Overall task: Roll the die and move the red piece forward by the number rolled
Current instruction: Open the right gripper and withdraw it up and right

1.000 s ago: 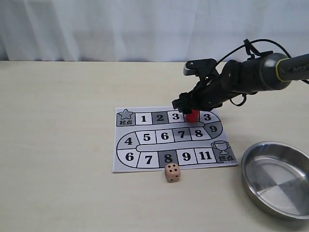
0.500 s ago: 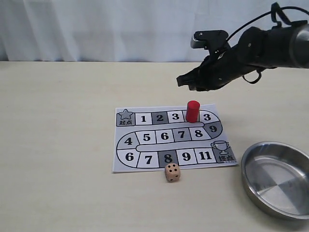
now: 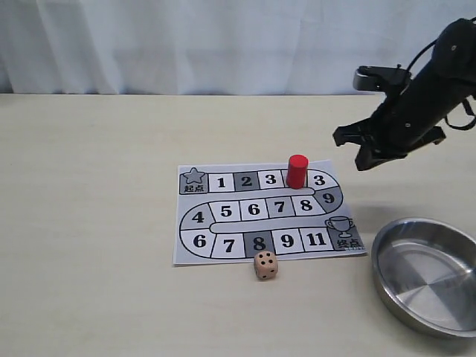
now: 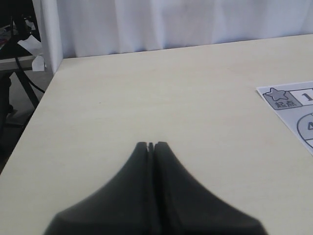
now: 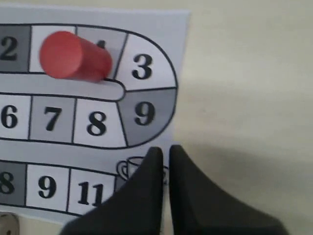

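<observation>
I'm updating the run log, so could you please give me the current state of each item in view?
game board: lying flat.
red piece: upright on the game board's top row, free of both tools.
die: at rest just outside the game board's edge, by square 8.
metal bowl: upright, empty.
right tool: shut, empty, in the air.
left tool: shut, empty.

The red piece (image 3: 297, 171) stands upright on the game board (image 3: 195, 256).
The die (image 3: 265, 265) sits at the board's near edge, below square 8; the right gripper (image 3: 351, 151) hangs above the table (image 3: 89, 223), apart from both.
</observation>
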Robot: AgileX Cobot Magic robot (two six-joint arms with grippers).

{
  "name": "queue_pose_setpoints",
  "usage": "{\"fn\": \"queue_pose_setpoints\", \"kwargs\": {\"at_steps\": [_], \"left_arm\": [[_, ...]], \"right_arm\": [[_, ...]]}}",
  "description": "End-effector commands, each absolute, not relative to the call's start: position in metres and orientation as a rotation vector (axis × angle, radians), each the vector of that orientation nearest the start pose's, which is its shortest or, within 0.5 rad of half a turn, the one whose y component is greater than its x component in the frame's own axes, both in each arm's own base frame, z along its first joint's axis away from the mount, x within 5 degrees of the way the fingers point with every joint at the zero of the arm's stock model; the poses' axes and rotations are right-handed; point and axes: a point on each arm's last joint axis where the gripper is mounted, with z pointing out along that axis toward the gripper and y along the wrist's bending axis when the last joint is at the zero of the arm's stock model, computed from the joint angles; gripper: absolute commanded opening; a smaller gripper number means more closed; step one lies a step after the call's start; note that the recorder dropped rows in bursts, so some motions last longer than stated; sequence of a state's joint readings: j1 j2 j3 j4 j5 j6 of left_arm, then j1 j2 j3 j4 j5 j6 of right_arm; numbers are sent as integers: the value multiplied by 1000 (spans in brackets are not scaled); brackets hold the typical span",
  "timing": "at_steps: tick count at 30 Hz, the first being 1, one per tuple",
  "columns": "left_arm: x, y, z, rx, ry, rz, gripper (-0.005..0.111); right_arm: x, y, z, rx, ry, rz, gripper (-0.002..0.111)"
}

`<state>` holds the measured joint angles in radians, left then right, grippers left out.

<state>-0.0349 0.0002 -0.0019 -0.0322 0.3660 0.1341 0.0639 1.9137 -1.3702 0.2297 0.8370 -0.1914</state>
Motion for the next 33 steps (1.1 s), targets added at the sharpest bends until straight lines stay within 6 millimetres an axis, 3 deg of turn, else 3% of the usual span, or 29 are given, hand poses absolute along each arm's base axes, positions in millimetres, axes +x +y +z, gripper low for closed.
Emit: {"fn": "queue_pose_setpoints", "kwargs": {"at_steps": [1,7,13,28,33], "left_arm": [[53,-3,181,128,1833,29,0],[53,-3,181,128,1833,29,0],[53,-3,181,128,1833,29,0],[53,-3,181,128,1833,29,0],[53,-3,181,128,1833,29,0]], "right_arm": [[386,5,202,-69,2883,223,4],[380,-30,195,-28,2922,66,4],[374,-47,182,26,2912,30,4],[374,-50,182,18,2912,10,4],[371,-50,196,17,2874,3,4]]}}
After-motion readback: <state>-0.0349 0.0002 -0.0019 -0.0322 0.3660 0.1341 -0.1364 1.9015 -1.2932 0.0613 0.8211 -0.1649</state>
